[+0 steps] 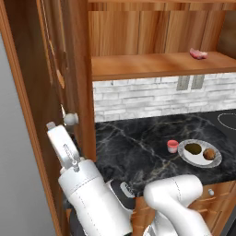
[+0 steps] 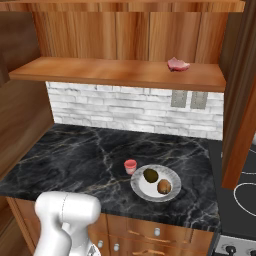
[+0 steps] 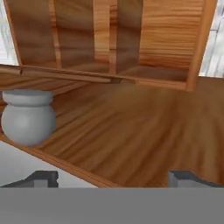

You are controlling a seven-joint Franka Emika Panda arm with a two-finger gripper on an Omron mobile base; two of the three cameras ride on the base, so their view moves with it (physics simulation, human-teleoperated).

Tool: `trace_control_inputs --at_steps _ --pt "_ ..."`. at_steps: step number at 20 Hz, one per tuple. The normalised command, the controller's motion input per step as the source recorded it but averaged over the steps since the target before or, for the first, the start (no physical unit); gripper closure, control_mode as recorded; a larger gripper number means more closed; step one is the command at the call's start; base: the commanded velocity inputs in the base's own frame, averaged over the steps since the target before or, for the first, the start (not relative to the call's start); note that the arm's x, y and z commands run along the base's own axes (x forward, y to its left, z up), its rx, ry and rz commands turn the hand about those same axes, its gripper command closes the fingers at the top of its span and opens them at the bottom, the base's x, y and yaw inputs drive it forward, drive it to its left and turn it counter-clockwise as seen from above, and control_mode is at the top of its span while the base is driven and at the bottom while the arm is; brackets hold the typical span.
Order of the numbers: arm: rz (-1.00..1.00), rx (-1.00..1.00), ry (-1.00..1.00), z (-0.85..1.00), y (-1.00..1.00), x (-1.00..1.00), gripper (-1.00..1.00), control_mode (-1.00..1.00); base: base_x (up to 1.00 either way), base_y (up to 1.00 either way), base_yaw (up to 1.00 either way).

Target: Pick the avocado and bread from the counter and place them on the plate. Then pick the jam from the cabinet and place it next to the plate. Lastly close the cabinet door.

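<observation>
In the left base view, the black marble desk with pale and orange veins carries the round shallow white-grey plate near its front edge toward the right, and on it sit the dark olive-green roundish avocado and the lighter orange-brown ball of bread, side by side; the small squat red-pink jam jar with its paler rim stands just beside the plate on the side toward the cabinet door, so the food and jam steps look done and only the closing seems left. The tall reddish-brown wooden cabinet door stands swung wide open at the left, its round white knob facing the arm, and the white arm's hand reaches up just below that knob, presumably to push or pull the door shut. A flat pink irregular lump lies on the warm wooden cabinet shelf near its right end. In the right base view, the same plate holds avocado and bread, with the jam touching or almost touching the plate's rim; the pink lump rests on the shelf above. In the hand view, the tool shows two dark fingertips spread well apart with nothing between them, looking along the plank-grained door surface, the grey-white knob just beside the left fingertip, off to one side and not between the tips.
</observation>
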Motion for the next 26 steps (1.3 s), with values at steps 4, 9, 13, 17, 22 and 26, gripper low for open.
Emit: trace_control_inputs --at_steps 4,9,13,17,22,26 --pt "0.00 0.26 -0.16 0.14 -0.63 -0.26 -1.00 -1.00 0.00 0.00 0.00" --pt "0.00 0.33 -0.12 0.01 -0.82 -0.12 -1.00 -1.00 0.00 0.00 0.00" --pt "0.00 0.34 -0.11 0.00 -0.86 -0.01 -1.00 -1.00 0.00 0.00 0.00" --pt "0.00 0.32 -0.10 0.00 -0.83 0.00 -1.00 -1.00 0.00 0.00 0.00" --pt "0.00 0.29 -0.07 0.00 -0.77 0.00 -1.00 -1.00 0.00 0.00 0.00" --pt "0.00 0.30 -0.03 0.00 -0.66 0.03 -1.00 -1.00 0.00 0.00 0.00"
